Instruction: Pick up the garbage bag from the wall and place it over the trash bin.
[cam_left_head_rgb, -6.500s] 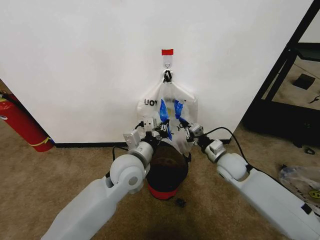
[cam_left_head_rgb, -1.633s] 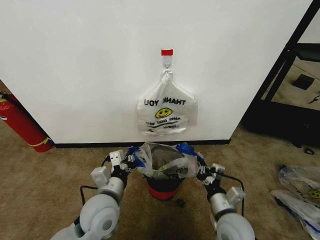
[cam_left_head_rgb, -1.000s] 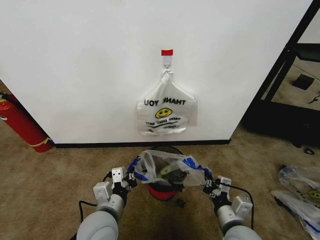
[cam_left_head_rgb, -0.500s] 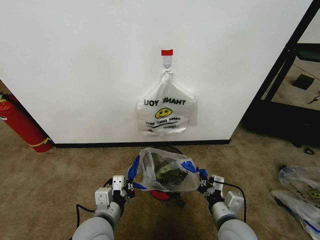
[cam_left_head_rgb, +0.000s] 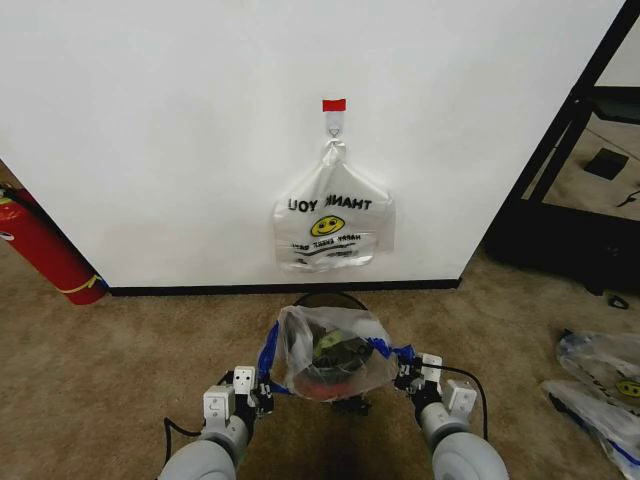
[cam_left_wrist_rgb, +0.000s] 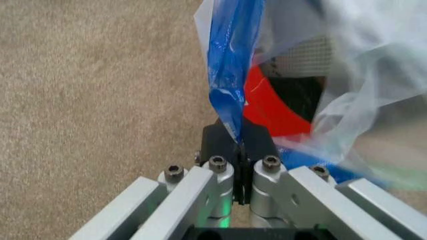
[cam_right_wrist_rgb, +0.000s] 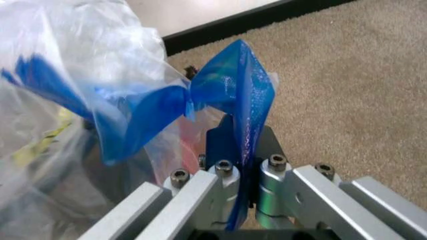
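Left gripper (cam_left_head_rgb: 262, 385) and right gripper (cam_left_head_rgb: 404, 376): low and nearest, fingers pinched on blue handle strips. Garbage bag (cam_left_head_rgb: 330, 352): stretched between them, long axis side to side, mouth apparently downward, hanging over the trash bin (cam_left_head_rgb: 322, 299). Step: draping; next likely calls for lowering evenly around the rim. Beyond: second smiley bag (cam_left_head_rgb: 334, 222) on wall hook.

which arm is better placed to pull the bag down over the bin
Neither alone: it takes both. The left pincer and right pincer are each shut on a blue handle, holding the bag stretched between them above the bin. The bin lies slightly nearer the left.
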